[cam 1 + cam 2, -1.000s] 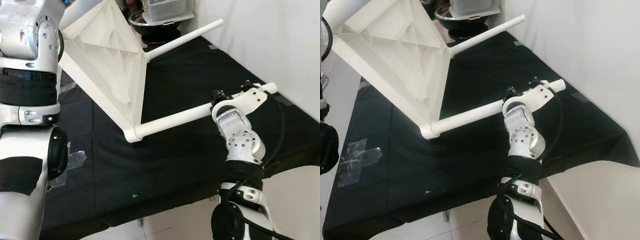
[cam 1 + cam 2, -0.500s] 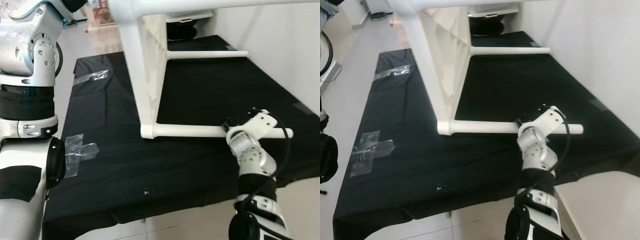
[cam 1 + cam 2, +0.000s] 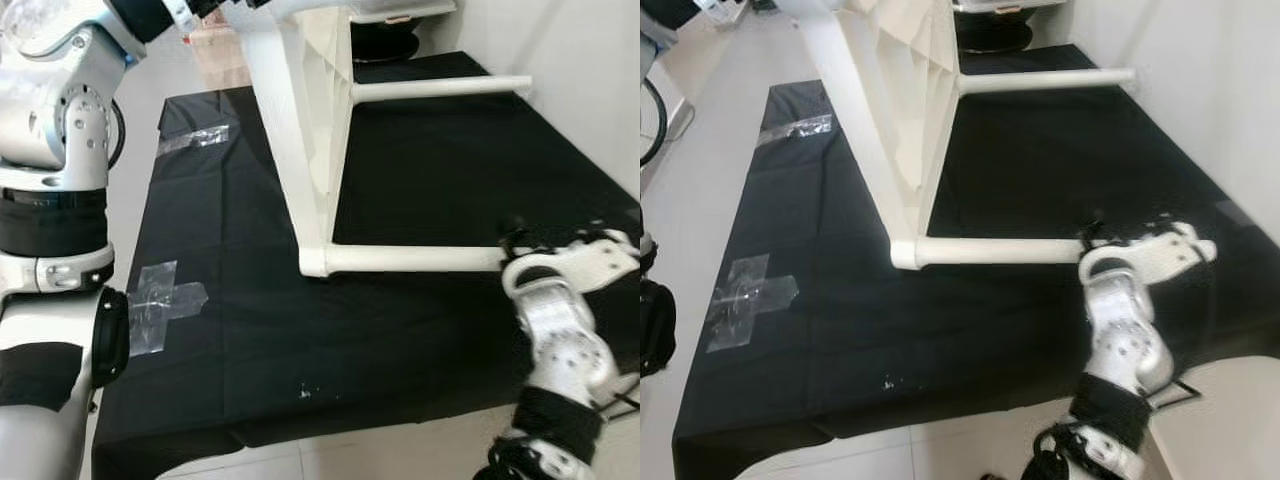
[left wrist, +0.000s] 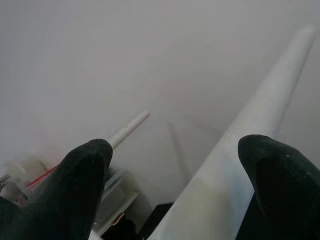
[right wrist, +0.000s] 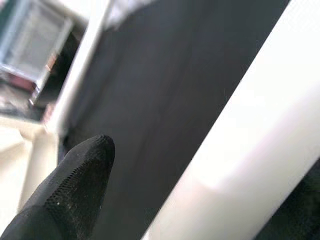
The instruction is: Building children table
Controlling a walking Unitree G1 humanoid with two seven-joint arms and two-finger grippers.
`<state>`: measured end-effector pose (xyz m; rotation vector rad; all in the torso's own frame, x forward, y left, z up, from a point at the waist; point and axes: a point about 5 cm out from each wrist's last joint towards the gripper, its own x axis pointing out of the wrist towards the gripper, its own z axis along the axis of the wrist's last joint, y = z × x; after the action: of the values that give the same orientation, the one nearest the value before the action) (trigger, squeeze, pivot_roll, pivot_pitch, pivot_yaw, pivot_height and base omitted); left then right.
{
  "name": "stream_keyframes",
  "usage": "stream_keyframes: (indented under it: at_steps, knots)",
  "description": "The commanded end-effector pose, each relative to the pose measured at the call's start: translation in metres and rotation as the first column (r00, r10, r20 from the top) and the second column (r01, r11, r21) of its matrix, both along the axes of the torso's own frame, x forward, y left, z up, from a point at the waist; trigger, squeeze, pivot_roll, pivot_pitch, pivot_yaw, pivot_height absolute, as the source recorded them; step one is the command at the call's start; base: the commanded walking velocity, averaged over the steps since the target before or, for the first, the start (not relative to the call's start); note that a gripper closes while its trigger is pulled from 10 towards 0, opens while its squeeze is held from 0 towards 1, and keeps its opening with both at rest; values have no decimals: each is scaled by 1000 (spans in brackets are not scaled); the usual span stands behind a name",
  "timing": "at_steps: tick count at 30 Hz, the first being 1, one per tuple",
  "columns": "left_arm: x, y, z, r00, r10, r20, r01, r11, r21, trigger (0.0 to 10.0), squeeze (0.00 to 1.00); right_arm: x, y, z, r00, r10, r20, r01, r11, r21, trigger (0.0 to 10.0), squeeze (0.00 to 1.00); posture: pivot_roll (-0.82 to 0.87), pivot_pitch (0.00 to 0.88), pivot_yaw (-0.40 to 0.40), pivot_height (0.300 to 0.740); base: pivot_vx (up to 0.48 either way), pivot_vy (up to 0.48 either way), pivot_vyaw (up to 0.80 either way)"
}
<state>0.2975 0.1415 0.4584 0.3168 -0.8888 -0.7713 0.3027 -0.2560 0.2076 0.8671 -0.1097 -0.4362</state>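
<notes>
So I've got the white table [image 3: 300,130] tipped up on its side over the black mat [image 3: 230,300], top panel standing roughly upright with two legs sticking out to the right. The near leg [image 3: 410,259] runs level just over the mat, and the far leg [image 3: 440,88] does the same further back. My right gripper [image 3: 515,240] is at the outer end of the near leg; from the right wrist cam one black finger [image 5: 70,180] sits alongside the white tube, so it looks clamped on that leg, though the other finger is hidden. Left arm [image 3: 60,150] is raised on the left, reaching up to the top of the table. On the left wrist cam the left gripper [image 4: 170,170] has its fingers [image 4: 85,170] spread apart with a leg running between them, not pinched from what I can see. A tape cross [image 3: 160,300] is stuck on the mat's near left, another strip [image 3: 195,140] further back. White wall [image 3: 590,90] on the right, a dark bowl [image 3: 385,40] at the far end.
</notes>
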Motion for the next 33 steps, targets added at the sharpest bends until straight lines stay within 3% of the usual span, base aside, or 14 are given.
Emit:
stream_keyframes:
  at_steps: [1,5,12,14,15,22,24,25,26,27,29,31,32,33]
  knots:
    - [-4,4,0,1000,4,8,-4,1000,-12,10000,0,-11,-5,4,1000,-19,-2,19,999,-47,10000,1000,-42,143,24,740,0,0,0]
    - [-4,3,-6,1000,-2,-8,2,1000,-20,10000,0,-34,-22,-6,981,-108,-162,88,988,-127,10000,1000,-61,143,23,740,0,0,0]
    - [-4,2,-7,1000,-7,-14,6,1000,-24,10000,0,-43,-23,-27,940,-125,-319,70,982,-176,10000,1000,-62,139,22,740,0,0,0]
    - [-4,0,-8,1000,-7,-17,7,1000,-17,10000,0,-50,-24,-47,876,-152,-457,65,978,-200,10000,1000,-58,138,21,740,0,0,0]
    - [-4,0,-8,1000,-7,-17,7,1000,-15,10000,0,-51,-26,-49,868,-163,-470,74,976,-203,10000,1000,-56,139,18,740,0,0,0]
    - [-6,-1,-9,1000,-2,-18,2,1000,-13,10000,0,-56,-44,-31,887,-228,-402,134,959,-249,10000,1000,-59,142,16,740,0,0,0]
    - [-6,0,-11,1000,1,-24,-1,1000,-19,10000,0,-60,-57,-3,908,-286,-305,168,918,-359,10000,1000,-66,143,17,740,0,0,0]
    - [-6,0,-11,1000,1,-24,-1,1000,-19,10000,0,-60,-57,-3,908,-286,-305,168,918,-359,10000,1000,-66,143,17,740,0,0,0]
    - [-5,1,-13,999,9,-34,-10,999,-37,10000,0,-57,-53,27,957,-243,-159,144,873,-465,10000,1000,-72,143,20,740,0,0,0]
    - [-5,1,-13,999,9,-34,-10,999,-37,10000,0,-57,-53,27,957,-243,-159,144,873,-465,10000,1000,-72,143,20,740,0,0,0]
    - [-3,3,-16,998,23,-50,-26,998,-60,10000,0,-48,-26,49,999,-30,-36,4,821,-571,10000,1000,-76,141,22,740,0,0,0]
    - [-3,3,-16,998,23,-50,-26,998,-60,10000,0,-48,-26,49,999,-30,-36,4,821,-571,10000,1000,-76,141,22,740,0,0,0]
    - [1,5,-22,996,53,-70,-59,995,-79,10000,0,-45,-1,59,989,148,1,-110,736,-668,10000,863,-74,138,25,740,0,0,0]
    - [7,7,-32,990,91,-108,-104,988,-113,10000,0,-44,29,66,951,306,-37,-203,531,-823,10000,0,-72,130,30,740,0,0,0]
